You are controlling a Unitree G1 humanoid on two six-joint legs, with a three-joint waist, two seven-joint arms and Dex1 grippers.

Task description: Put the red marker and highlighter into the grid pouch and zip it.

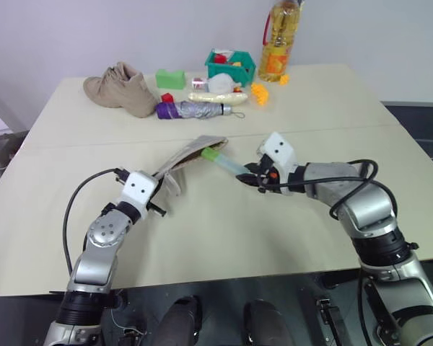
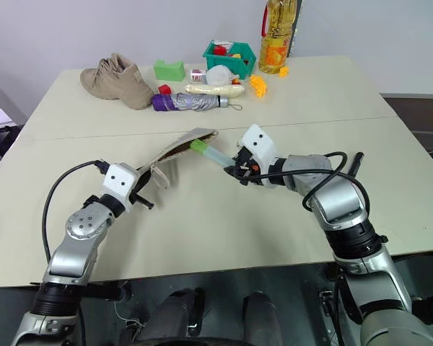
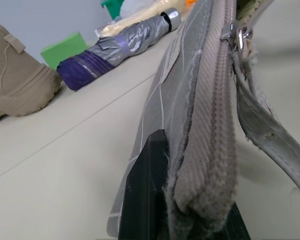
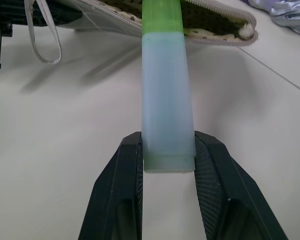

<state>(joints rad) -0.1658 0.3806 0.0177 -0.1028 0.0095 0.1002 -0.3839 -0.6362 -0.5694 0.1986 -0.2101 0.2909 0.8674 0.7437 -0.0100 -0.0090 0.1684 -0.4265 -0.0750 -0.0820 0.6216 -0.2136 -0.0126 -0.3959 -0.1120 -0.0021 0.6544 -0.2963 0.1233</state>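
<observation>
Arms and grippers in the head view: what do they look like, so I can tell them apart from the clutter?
Both arms are silver-grey metal with rounded joint housings and black segments near the base. Each wrist carries a white boxy block with small dark dots. Black cables loop outside each forearm. The left gripper and right gripper have two black fingers; the right's pads are finely textured.

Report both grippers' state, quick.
Left gripper: jaws shut on the grid pouch, holding its end up off the table.
Right gripper: jaws shut on the highlighter, green cap at the pouch's open mouth.
</observation>
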